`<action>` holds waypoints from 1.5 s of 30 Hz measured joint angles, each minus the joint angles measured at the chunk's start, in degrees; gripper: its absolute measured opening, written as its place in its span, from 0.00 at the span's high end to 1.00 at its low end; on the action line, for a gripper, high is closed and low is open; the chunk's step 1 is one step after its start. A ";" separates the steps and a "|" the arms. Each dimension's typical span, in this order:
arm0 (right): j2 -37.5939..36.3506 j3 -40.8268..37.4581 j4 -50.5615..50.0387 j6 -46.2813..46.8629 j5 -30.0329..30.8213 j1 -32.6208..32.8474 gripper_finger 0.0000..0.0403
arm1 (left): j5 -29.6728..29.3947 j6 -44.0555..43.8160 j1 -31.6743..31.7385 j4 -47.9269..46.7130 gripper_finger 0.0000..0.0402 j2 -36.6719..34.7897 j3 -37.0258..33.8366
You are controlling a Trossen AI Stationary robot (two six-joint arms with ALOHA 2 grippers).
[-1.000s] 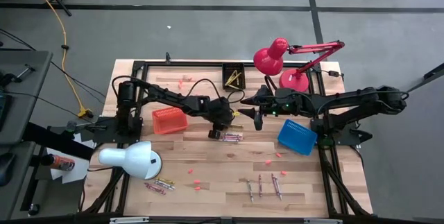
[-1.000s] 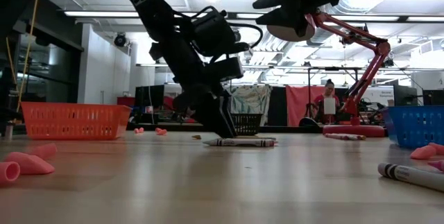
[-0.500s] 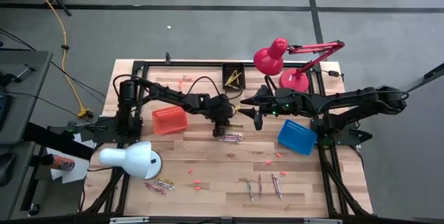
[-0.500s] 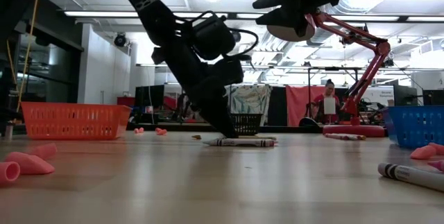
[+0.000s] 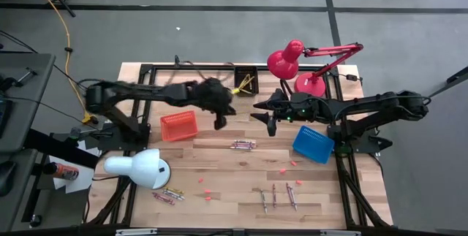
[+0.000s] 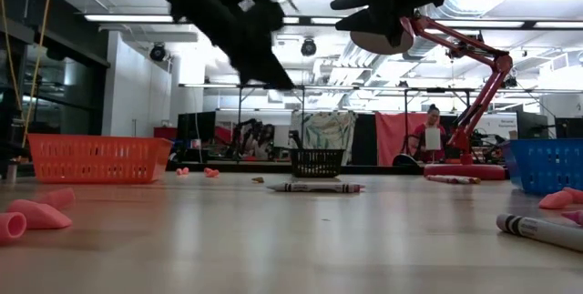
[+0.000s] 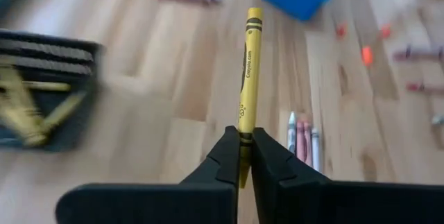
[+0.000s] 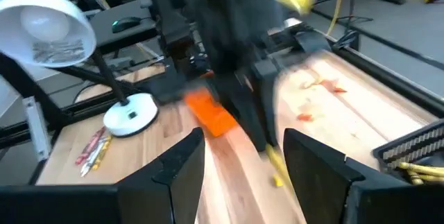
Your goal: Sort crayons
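Note:
A yellow crayon [image 7: 248,71] sticks out forward from my left gripper [image 7: 241,135], which is shut on it and hangs high above the table's middle [image 5: 219,119]. A black tray [image 5: 246,81] of yellow crayons sits at the far edge. A bunch of reddish and purplish crayons [image 5: 243,145] lies flat mid-table, and more crayons [image 5: 278,196] lie near the front. My right gripper [image 5: 268,121] hovers open right of centre, its fingers [image 8: 182,160] wide apart around nothing. My left gripper pinches the yellow crayon near one end [image 7: 243,123] between its two fingers. The crayon runs along the fingers and points straight out past their tips. It is lifted clear of the table, its other end [image 7: 254,14] free in the air.
An orange basket [image 5: 179,125] stands at left of centre and a blue basket [image 5: 313,142] at right. A red lamp [image 5: 296,64] stands at the far right, a white lamp [image 5: 139,166] at the near left. Pink crumbs [image 5: 207,192] are scattered on the wood.
My left gripper has shut on a yellow crayon at the mid-table bunch, then risen fast, high above the table, and swung a little toward the far edge, carrying the crayon clear. The remaining crayons of the bunch lie where they were.

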 joint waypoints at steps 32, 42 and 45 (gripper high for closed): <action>0.00 -0.01 11.63 0.00 -2.14 0.00 0.53 | -20.21 -16.30 -7.68 35.49 1.00 -22.80 -24.79; 0.00 -0.01 16.89 0.30 -2.10 0.00 0.53 | -17.17 -16.17 5.43 31.57 1.00 1.52 -8.59; 0.00 -0.01 16.80 0.47 -2.10 0.00 0.53 | -14.51 -16.64 8.38 25.40 1.00 9.09 -1.56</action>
